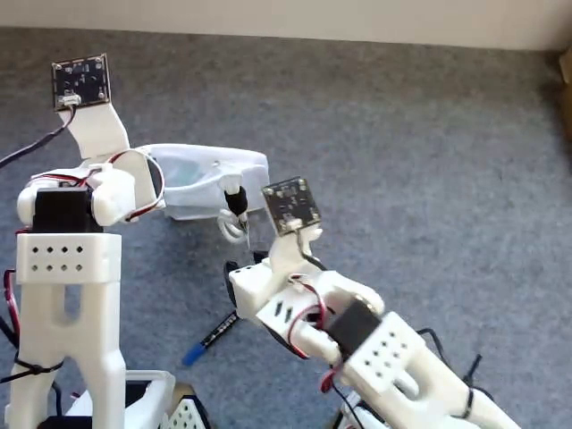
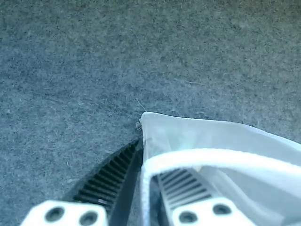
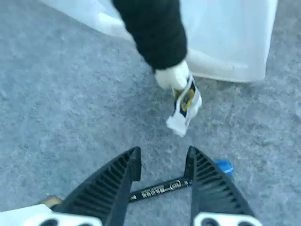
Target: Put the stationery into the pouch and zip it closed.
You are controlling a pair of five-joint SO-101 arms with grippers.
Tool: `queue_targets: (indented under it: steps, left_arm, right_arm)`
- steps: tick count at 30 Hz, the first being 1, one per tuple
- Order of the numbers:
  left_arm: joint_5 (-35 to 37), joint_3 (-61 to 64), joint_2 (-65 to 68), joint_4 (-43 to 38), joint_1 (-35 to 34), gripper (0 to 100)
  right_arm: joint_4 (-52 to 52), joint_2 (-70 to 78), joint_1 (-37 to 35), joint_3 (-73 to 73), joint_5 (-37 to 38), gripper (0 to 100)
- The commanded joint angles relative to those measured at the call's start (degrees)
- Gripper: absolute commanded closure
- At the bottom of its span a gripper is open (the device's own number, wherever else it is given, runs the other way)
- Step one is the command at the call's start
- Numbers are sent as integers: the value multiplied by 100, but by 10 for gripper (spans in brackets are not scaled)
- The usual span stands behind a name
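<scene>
A white see-through pouch (image 1: 210, 179) lies on the grey carpet. My left gripper (image 2: 146, 157) is shut on the pouch's edge (image 2: 155, 162), holding its corner (image 2: 146, 117) up. A black stick with a white end (image 1: 235, 198) pokes out at the pouch's front side, and a small label (image 3: 185, 106) hangs from that end. A black pen with a blue cap (image 1: 213, 336) lies on the carpet nearer the arm bases. My right gripper (image 3: 162, 160) hovers open just above the pen (image 3: 157, 190), its barrel lying crosswise under both fingers, short of the pouch (image 3: 225, 37).
Grey carpet (image 1: 429, 143) stretches wide to the right and behind the pouch. The two arm bases (image 1: 67, 295) and their cables crowd the near edge. A pale wall strip runs along the far side.
</scene>
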Motion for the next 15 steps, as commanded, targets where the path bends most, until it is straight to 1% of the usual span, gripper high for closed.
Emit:
queue_targets:
  steps: [1,3,7,10,13,15]
  left_arm:
    - [53,426,259,-202,-259,993]
    - [53,426,268,-202,-268,993]
    - [53,426,277,-202,-277,993]
    - [53,418,277,-202,-435,993]
    - [193,400,277,-211,-549,993]
    - [273,400,277,-211,-576,993]
  right_arm:
    - [-127,242,57,-84,-360,848]
    - [-127,242,171,-101,-580,848]
    - [-127,295,374,-101,-624,849]
    - [-84,295,479,-101,-1002,849]
    - [479,312,444,-321,-1292,849]
    - [884,312,453,-470,-1626,849]
